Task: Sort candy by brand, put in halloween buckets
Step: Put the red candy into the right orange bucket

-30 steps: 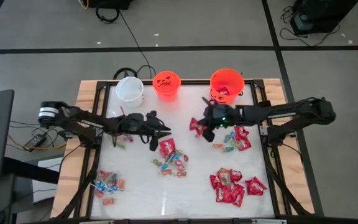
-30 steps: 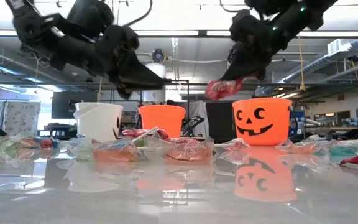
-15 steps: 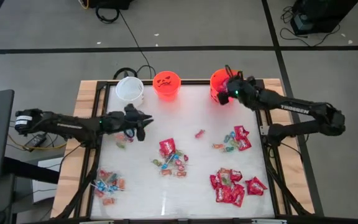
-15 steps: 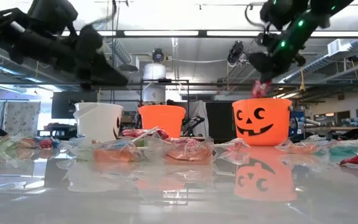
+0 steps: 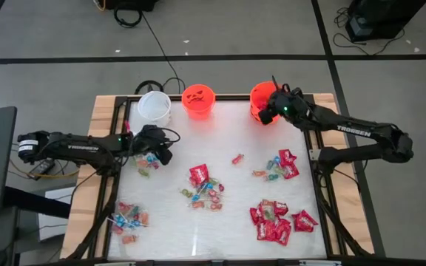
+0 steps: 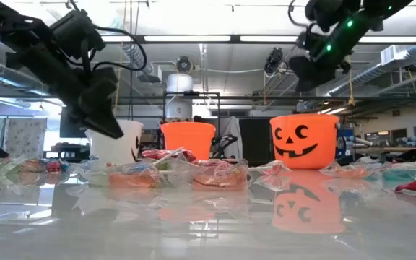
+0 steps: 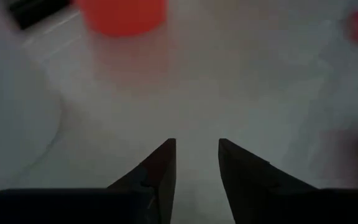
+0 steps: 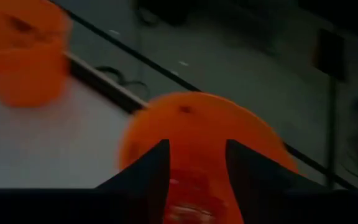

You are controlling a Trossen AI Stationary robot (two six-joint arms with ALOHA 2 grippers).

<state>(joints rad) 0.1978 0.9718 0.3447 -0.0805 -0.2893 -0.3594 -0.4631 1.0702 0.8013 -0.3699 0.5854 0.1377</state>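
Three buckets stand along the table's far edge: a white one (image 5: 154, 106), a small orange one (image 5: 198, 100) and a larger orange one (image 5: 266, 96). My right gripper (image 8: 196, 146) hangs open over the larger orange bucket (image 8: 197, 124). Below its fingers, inside the bucket, shows a shiny red packet (image 8: 191, 199). My left gripper (image 7: 196, 144) is open with nothing between its fingers. It tips down over bare table beside a small candy pile (image 5: 146, 164) at the left. Other candy lies in heaps on the table.
Mixed sweets lie at the centre (image 5: 203, 186) and near left (image 5: 130, 219). Red packets lie near right (image 5: 276, 222), and a mixed group at the right (image 5: 279, 164). One red piece (image 5: 237, 158) lies alone. A dark frame (image 5: 313, 125) runs round the white table top.
My right gripper has carried a red packet from mid-table toward the far right, over the larger orange bucket. It has opened there and the packet has left its fingers. My left gripper has drawn back toward the table's left edge and tipped downward.
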